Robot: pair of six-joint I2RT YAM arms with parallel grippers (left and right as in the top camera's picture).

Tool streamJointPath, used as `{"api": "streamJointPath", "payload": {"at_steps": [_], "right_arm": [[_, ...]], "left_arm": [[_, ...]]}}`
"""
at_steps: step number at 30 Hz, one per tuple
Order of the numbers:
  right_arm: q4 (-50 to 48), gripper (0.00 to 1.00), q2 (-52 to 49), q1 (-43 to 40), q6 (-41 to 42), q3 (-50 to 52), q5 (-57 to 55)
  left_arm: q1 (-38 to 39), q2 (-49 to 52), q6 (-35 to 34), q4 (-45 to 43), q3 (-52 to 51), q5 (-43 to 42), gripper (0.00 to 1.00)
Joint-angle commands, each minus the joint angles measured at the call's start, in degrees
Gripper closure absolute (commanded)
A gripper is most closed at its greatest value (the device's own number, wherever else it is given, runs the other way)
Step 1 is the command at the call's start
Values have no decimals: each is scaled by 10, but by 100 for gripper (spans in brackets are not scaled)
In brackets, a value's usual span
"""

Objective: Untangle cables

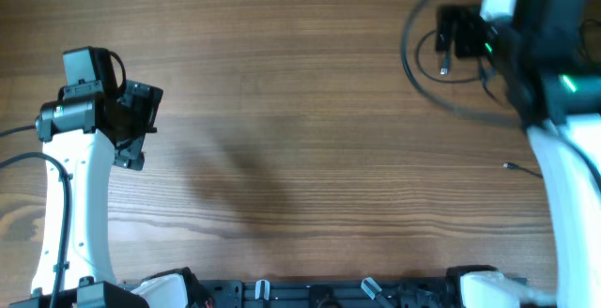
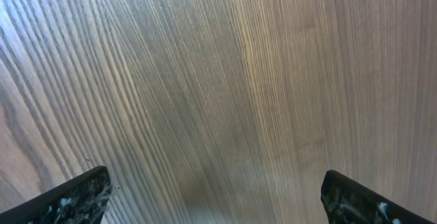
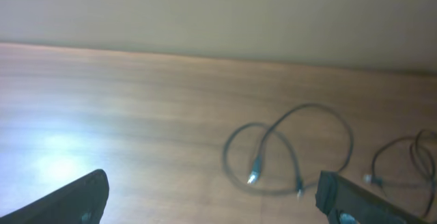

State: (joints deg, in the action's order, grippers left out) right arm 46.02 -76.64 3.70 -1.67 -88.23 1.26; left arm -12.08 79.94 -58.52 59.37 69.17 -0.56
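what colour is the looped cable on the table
Black, with a pale plug tip. The looped cable shows best in the right wrist view.

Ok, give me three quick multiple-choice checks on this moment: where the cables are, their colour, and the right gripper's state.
1. Overhead, where do the cables lie? A centre; B near left corner; C far right, by the right arm.
2. Cable colour? A black; B white; C red.
3. The right gripper is: A shut on a cable; B open, empty; C out of view.
Key: 1 C, loops sit beside that arm; 2 A, every cord looks black; 3 B, its fingers stand apart with nothing between.
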Motion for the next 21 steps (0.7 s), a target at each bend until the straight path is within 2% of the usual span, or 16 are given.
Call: {"api": "streamJointPath", "payload": {"at_steps": [1,5,12,17,21], "right_arm": [[88,0,77,0,24,-3,60],[168,0,165,0,71,-3,63],[220,0,338,0,113,-2,63],[276,0,401,0,113,-2,63],[362,0,414,0,112,-3,63]], "left_arm": [[-3,-7,11,1,2,0,0],[-3,-7,11,0,2,0,0],[-3,-7,11,1,2,-1,0],[-3,-7,11,1,2,0,0],[-3,-7,11,1,2,0,0]]}}
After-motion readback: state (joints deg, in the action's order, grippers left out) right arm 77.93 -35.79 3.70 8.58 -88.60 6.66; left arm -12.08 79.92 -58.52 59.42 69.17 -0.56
